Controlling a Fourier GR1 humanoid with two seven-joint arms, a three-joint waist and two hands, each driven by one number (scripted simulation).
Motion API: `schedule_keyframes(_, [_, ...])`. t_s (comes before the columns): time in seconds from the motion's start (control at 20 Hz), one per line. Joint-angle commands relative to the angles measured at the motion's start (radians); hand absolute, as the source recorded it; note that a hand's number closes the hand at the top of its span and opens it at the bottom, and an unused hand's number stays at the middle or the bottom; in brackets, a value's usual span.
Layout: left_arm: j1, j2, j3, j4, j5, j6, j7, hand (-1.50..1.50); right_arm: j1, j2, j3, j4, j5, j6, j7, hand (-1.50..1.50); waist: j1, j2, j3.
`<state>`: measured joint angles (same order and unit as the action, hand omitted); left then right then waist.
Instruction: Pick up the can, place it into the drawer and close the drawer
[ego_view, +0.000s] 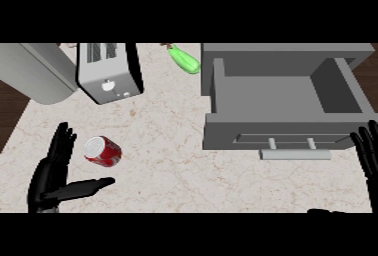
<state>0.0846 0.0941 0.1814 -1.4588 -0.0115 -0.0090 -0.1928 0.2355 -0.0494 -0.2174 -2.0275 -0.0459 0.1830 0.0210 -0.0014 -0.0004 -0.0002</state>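
Can (102, 151) sits on the counter (184, 170) just right of my left hand (50, 172), whose fingers are straight with the thumb out. Right hand (367, 150) rests with straight fingers by the open drawer (221, 95).

You are looking down at a pale stone counter (184, 175) with thin brown lines running through it. A shiny silver toaster (109, 75) is sitting at the back left, beside a big grey rounded thing (33, 70). Dark brown wood (11, 107) is showing past the counter's left edge.
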Motion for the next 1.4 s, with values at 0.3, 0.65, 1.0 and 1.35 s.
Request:
schedule_keyframes(0.3, [-0.112, 0.055, 0.079, 0.298, 0.022, -0.030, -0.158, -1.50, 0.120, 0.029, -0.005, -0.082, -0.027, 0.047, -0.031, -1.50, -0.008, 0.000, 0.000])
schedule_keyframes(0.65, [-0.082, 0.049, 0.079, 0.392, 0.038, -0.051, -0.246, -1.50, 0.017, 0.017, -0.026, -0.049, -0.009, 0.022, 0.016, -1.50, -0.002, 0.000, 0.000])
schedule_keyframes(1.0, [-0.123, 0.040, 0.053, 0.419, 0.031, -0.029, -0.224, -1.50, -0.037, 0.006, -0.029, -0.112, -0.037, 0.008, 0.128, -1.50, -0.001, 0.000, 0.000])
schedule_keyframes(1.35, [-0.148, 0.059, 0.047, 0.451, 0.043, -0.027, -0.239, -1.50, -0.024, 0.031, -0.028, -0.045, 0.012, 0.009, 0.037, -1.50, 0.000, 0.000, 0.000])
